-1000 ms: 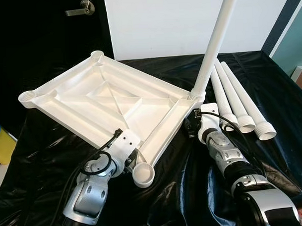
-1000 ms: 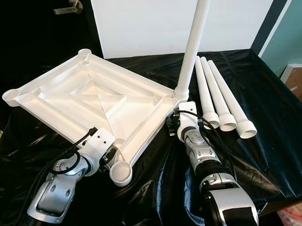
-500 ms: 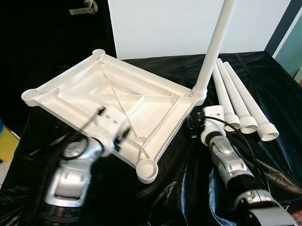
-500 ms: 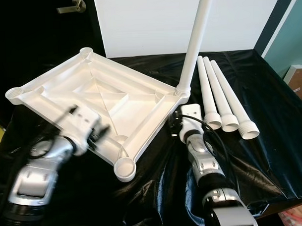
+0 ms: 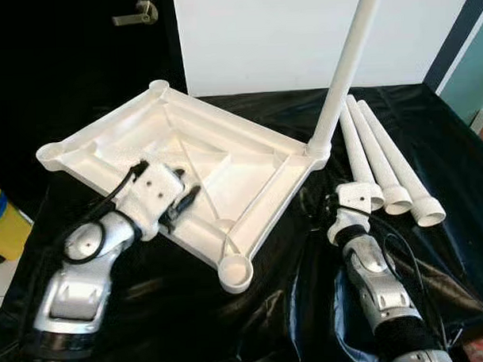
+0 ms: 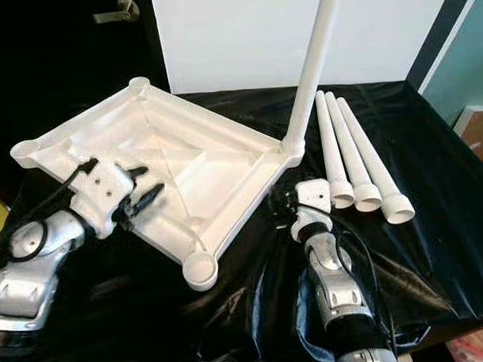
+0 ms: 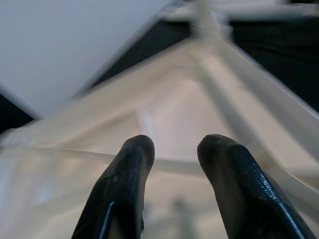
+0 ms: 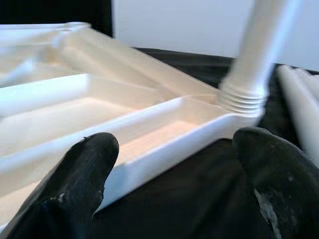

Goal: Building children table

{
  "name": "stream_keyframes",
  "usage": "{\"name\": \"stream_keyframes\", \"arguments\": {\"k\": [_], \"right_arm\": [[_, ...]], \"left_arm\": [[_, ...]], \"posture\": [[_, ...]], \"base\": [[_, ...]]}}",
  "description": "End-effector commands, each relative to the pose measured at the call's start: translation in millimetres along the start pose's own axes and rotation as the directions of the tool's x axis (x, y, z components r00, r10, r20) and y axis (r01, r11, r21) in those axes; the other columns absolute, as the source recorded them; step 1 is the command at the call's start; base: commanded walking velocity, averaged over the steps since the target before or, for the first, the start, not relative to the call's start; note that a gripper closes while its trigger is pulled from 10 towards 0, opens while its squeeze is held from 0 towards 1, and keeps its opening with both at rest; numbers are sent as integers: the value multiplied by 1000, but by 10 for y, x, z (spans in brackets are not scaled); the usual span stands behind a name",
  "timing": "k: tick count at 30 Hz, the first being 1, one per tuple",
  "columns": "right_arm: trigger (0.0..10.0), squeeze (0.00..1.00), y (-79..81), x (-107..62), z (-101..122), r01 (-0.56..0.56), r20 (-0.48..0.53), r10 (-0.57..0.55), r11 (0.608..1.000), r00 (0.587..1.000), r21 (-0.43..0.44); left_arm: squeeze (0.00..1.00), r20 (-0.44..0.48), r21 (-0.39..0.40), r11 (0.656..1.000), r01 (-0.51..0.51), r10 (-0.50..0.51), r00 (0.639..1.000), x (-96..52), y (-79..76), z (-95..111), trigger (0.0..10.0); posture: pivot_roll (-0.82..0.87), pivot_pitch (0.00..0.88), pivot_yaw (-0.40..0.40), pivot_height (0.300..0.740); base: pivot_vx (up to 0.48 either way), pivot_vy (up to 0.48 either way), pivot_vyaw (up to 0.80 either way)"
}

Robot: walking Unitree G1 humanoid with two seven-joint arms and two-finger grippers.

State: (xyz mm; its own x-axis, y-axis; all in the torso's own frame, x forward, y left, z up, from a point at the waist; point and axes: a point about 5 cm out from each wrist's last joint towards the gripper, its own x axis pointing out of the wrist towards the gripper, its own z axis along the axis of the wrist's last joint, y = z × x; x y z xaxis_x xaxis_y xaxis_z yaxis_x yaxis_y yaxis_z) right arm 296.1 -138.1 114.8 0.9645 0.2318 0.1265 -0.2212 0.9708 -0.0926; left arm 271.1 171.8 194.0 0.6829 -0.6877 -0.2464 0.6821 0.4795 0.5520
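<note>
left hand (image 5: 188,200): arm bent, reaching over the near edge of the white tabletop (image 5: 225,162), fingers a little apart, holding nothing | tabletop: lies upside down on the black counter (image 5: 151,311), one leg (image 5: 345,74) standing up | right hand (image 8: 174,164): low by that corner, wide open | three legs (image 5: 388,172): lying at right

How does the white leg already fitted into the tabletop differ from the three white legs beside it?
The fitted leg stands upright, seated in a corner socket of the upturned tabletop; the three loose legs lie flat on the black cloth, side by side. The fitted leg's threaded end sits in the socket, while the loose legs' open ends face the robot. All four look like the same white tapered tube.
</note>
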Motion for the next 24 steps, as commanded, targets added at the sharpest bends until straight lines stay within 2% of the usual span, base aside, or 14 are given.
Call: {"name": "stream_keyframes", "arguments": {"k": [1,2,6,9,12,17,18,21,24], "right_arm": [[10000,0,-5,-24,6,-22,-3,22,1000,1000,-2],[10000,0,8,-59,10,-51,-11,51,999,999,-6],[10000,0,52,-103,41,-112,-10,112,994,994,-4],[10000,0,65,-119,45,-126,-10,126,992,992,-3],[10000,0,166,-239,15,-210,-36,210,978,977,-11],[10000,0,187,-268,16,-226,-42,226,974,973,-9],[10000,0,202,-287,23,-233,-46,232,973,972,-8],[10000,0,206,-290,27,-234,-47,233,972,971,-6],[10000,0,209,-286,35,-236,-49,236,972,971,-4]], "left_arm": [[0,0,4,997,77,-77,997,-5,-57,-33,10000],[0,-65,28,982,185,-183,981,-10,-125,-164,10000],[0,-159,37,965,260,-251,955,44,-138,-301,10000],[0,-170,43,961,273,-262,950,60,-132,-316,10000],[0,-220,86,942,325,-300,928,131,-104,-388,10000],[0,-224,96,937,336,-308,925,139,-86,-401,10000],[0,-244,118,921,372,-336,910,160,-83,-436,10000],[0,-267,134,908,397,-353,897,175,-92,-471,10000],[0,-306,171,877,449,-386,870,223,-138,-533,10000]], "posture": [[23,35,-33,740],[21,38,-31,740],[18,44,-32,740],[18,45,-32,740],[11,48,-28,740],[4,49,-24,740],[-2,51,-20,740],[-2,51,-20,740],[-11,54,-10,740]], "base": [[0,0,0],[0,0,0],[0,0,0],[0,0,0],[0,0,0],[0,0,0],[0,0,0],[0,0,0],[0,0,0]]}}
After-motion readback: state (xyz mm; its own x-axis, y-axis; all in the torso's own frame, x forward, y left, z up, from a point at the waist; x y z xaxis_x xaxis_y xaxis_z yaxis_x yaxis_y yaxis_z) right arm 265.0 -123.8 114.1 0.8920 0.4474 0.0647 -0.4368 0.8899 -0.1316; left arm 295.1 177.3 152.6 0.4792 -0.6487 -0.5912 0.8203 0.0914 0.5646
